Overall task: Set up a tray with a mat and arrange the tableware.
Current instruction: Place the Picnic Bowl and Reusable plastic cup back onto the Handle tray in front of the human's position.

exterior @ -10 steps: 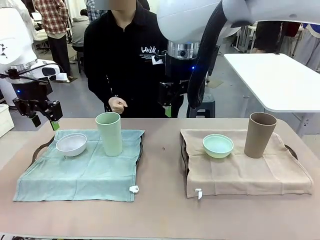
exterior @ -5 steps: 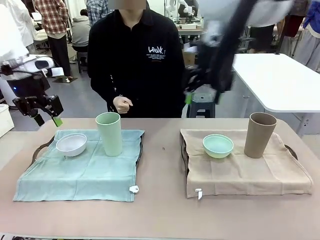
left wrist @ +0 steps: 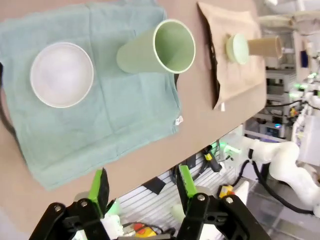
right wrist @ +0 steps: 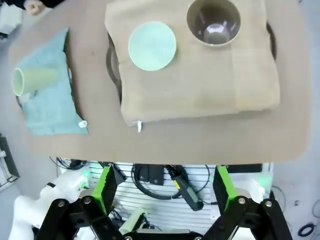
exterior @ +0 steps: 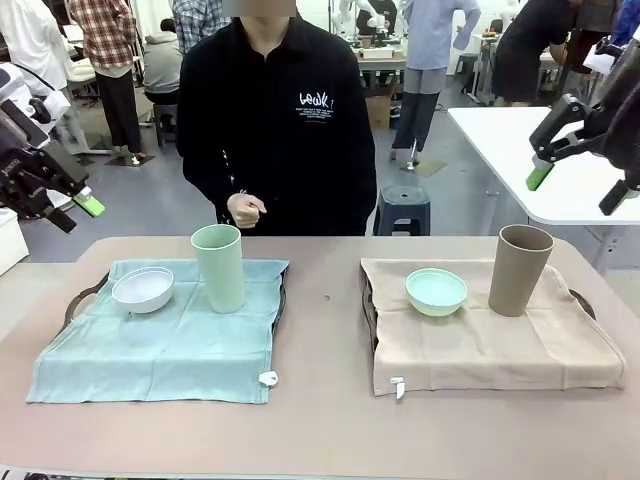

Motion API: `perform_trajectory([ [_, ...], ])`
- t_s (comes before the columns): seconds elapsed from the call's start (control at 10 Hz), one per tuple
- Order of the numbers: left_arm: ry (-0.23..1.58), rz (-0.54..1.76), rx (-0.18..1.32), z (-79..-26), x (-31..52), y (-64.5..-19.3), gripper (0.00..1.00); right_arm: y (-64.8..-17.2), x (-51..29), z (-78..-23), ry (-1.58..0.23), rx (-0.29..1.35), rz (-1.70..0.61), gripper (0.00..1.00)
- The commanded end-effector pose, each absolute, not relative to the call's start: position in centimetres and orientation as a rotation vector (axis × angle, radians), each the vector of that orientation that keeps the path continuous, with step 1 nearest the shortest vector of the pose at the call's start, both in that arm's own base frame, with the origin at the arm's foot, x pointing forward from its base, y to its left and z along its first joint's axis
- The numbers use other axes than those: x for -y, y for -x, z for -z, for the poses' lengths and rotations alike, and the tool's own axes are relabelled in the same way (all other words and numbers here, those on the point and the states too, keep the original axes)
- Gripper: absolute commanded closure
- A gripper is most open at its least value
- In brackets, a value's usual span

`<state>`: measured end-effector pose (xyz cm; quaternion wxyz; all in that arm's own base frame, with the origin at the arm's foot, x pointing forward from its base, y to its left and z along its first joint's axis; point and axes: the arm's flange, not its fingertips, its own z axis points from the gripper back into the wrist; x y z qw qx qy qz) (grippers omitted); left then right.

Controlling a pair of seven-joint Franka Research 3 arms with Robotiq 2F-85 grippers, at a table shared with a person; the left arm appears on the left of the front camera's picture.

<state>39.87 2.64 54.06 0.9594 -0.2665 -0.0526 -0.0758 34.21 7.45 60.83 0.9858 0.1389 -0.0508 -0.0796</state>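
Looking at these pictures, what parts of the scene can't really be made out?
- Trays: front view, cloths cover them; only the dark handles peek out.
- Little white tag on the teal cloth: print too small.
- Brown cup: its inside is hidden from the front.
- Right claw: front view, cut off by the picture edge.

White chest print on person's black shirt [exterior: 311, 100], unreadable

Left mat [exterior: 160, 335] teal-green, plain. Right mat [exterior: 490, 335] beige-tan, plain. White bowl [exterior: 143, 288]; mint green cup [exterior: 218, 267]; mint green bowl [exterior: 436, 291]; taupe brown cup [exterior: 520, 269]. Table [exterior: 320, 420] brown-pink. Person's shirt [exterior: 275, 120] black w/ white print. Gripper pads [left wrist: 186, 180] green, bodies black.
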Motion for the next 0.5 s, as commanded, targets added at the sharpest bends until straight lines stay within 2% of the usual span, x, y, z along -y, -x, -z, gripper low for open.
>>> perform_trajectory([
  [0.0, 0.737, 0.096, 0.115, -54.7, -2.0, -39.6, 0.28, -36.9, -7.8, -60.6, -0.53, -0.032, -0.043, 0.0],
  [0.1, 0.899, 0.091, 0.111, -54.9, -2.7, -40.1, 0.28, -39.7, -4.1, -60.6, -0.859, -0.089, -0.113, 0.0],
  [0.2, 1.017, 0.055, 0.111, -55.4, -4.3, -39.6, 0.28, -40.5, -0.8, -60.1, -1.075, -0.09, -0.148, 0.0],
  [0.4, 1.297, -0.006, 0.148, -55.1, -9.5, -39.8, 0.28, -40.2, 4.5, -58.6, -1.34, -0.029, -0.147, 0.0],
])
